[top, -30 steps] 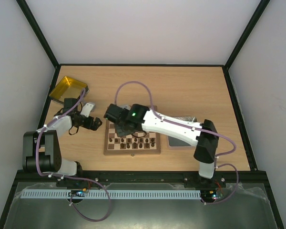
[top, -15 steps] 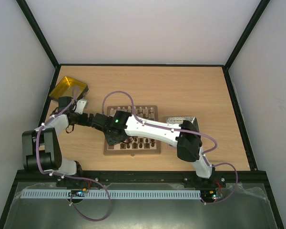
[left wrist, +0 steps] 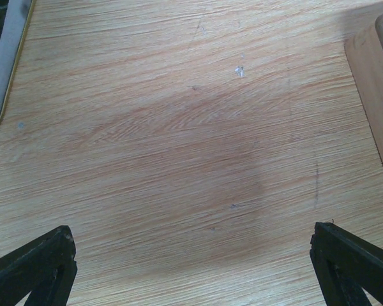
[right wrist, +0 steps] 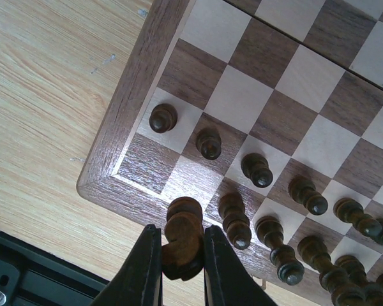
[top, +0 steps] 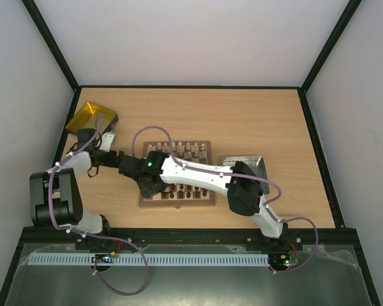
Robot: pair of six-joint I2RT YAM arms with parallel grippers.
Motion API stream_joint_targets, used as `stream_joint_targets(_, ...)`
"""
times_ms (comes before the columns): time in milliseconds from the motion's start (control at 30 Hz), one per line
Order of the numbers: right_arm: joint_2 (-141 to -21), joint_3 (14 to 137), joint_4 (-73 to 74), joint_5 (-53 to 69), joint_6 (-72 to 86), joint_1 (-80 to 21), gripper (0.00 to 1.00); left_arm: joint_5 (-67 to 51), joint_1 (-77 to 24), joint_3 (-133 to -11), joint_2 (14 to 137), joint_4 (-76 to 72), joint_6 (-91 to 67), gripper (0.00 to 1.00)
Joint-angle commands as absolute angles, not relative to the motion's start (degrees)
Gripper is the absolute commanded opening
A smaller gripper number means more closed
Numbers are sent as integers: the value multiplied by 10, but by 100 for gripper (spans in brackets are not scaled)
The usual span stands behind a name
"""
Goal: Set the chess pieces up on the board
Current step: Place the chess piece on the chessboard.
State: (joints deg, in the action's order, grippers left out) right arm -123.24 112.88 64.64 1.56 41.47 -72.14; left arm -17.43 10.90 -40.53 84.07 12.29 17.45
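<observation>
The board (top: pixel 204 173) lies mid-table, pale chess pieces (top: pixel 190 149) along its far edge and dark ones (top: pixel 190 190) along its near edge. My right gripper (right wrist: pixel 182 258) is shut on a dark brown chess piece (right wrist: pixel 182 233) and hangs over the board's near left corner (right wrist: pixel 124 172). The corner squares under it are bare; dark pawns (right wrist: pixel 163 118) and taller dark pieces (right wrist: pixel 235 220) stand in two rows beside it. In the top view the right gripper (top: pixel 147 185) sits at that corner. My left gripper (left wrist: pixel 191 274) is open over bare table just left of the board's side (left wrist: pixel 376 95), nothing between its fingers (left wrist: pixel 35 268).
A yellow translucent tray (top: pixel 91 118) sits at the back left, and a grey metallic tray (top: pixel 250 163) lies right of the board, partly under the right arm. The right arm stretches across the board's near half. A pale rim (left wrist: pixel 6 57) shows at the left wrist view's top left.
The right arm has moved a little from the board's left middle toward its near left corner, carrying the dark piece. The left arm has drawn back slightly toward the yellow tray.
</observation>
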Motion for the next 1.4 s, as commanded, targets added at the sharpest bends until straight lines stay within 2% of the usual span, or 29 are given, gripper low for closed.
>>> stream_joint_targets(0,-1244,1128,655,17,404,-726,7,-173,114,-419,841,123,168,100)
stream_joint_targets(433,-1241,1079,620,43,404,-726,7,-183,116,-422,848,127,171,99)
stream_joint_targets(1367,-1262,1080,599,22,389,-725,8,-193,116,-423,854,130,174,99)
